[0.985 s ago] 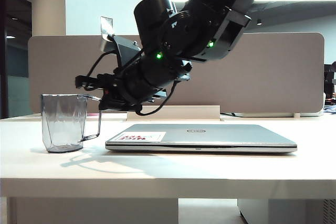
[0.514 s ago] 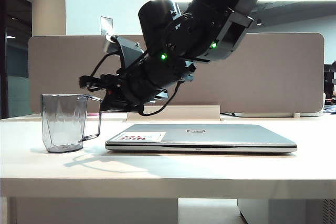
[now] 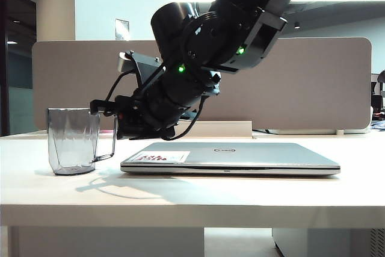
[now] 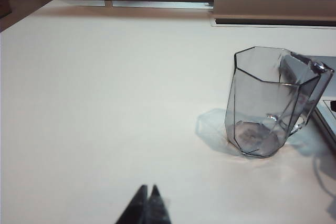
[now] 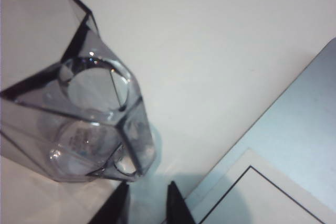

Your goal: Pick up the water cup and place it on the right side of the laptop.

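Note:
The water cup [image 3: 72, 140], smoky transparent with faceted sides, stands upright on the table left of the laptop [image 3: 240, 156], its handle [image 3: 112, 136] turned toward the laptop. My right gripper [image 3: 95, 106] reaches over from the right and hangs just above the handle at rim height. In the right wrist view the right gripper [image 5: 148, 190] is open, nothing between its fingers, the cup [image 5: 79, 98] just beyond its tips and the laptop [image 5: 299, 140] to one side. The left gripper [image 4: 148, 190] is shut and empty, well away from the cup [image 4: 265, 103].
A grey partition [image 3: 313, 82] runs along the back of the white table [image 3: 180, 197], with a low white strip [image 3: 204, 129] in front of it. The laptop lid carries a white-and-red sticker [image 3: 161, 156]. Bare tabletop lies right of the laptop.
The right gripper's jaws have opened from shut. Its wrist has tipped down a little, bringing the fingertips lower toward the cup's handle. Cup and laptop have not moved.

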`<action>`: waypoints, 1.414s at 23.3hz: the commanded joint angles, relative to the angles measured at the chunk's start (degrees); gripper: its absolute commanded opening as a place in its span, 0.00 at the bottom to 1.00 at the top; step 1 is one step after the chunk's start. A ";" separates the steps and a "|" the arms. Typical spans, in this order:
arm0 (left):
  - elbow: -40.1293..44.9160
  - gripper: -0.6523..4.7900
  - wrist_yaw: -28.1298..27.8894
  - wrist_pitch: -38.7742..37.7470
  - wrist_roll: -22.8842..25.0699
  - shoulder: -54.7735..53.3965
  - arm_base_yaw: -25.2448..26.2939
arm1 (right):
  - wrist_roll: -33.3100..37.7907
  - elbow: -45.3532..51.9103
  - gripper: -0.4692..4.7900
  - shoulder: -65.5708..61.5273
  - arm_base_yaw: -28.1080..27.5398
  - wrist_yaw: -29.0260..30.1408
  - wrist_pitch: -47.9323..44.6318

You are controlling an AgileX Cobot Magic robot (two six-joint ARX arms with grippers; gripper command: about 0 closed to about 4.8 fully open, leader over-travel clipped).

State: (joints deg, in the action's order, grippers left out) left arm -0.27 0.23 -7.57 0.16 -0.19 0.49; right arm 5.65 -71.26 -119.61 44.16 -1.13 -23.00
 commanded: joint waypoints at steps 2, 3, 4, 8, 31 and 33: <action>-0.17 0.11 -0.04 0.39 -0.17 -0.04 -0.04 | 0.13 -0.33 0.33 -0.02 1.11 -0.28 -3.21; -0.17 0.11 -0.07 0.39 -0.17 -0.04 -0.04 | 0.13 -0.37 0.35 -0.35 1.40 -0.33 -4.04; -0.17 0.11 -0.07 0.39 -0.17 -0.04 -0.04 | 0.13 -0.39 0.41 -0.59 1.51 -0.39 -4.42; -0.17 0.11 -0.04 0.42 -0.17 -0.04 -0.04 | 0.17 -0.44 0.52 -1.31 1.60 -0.87 -4.72; -0.20 0.11 0.00 0.90 -0.17 -0.04 -0.07 | 5.16 -5.09 0.48 -8.13 1.27 -5.84 -10.38; -0.20 0.11 -0.02 0.90 -0.17 -0.04 -0.07 | 5.29 -5.11 0.48 -8.46 1.18 -5.92 -10.69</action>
State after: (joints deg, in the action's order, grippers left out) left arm -0.27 0.21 -7.49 0.16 -0.19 0.49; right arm 10.31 -76.12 -128.18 45.39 -6.66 -32.21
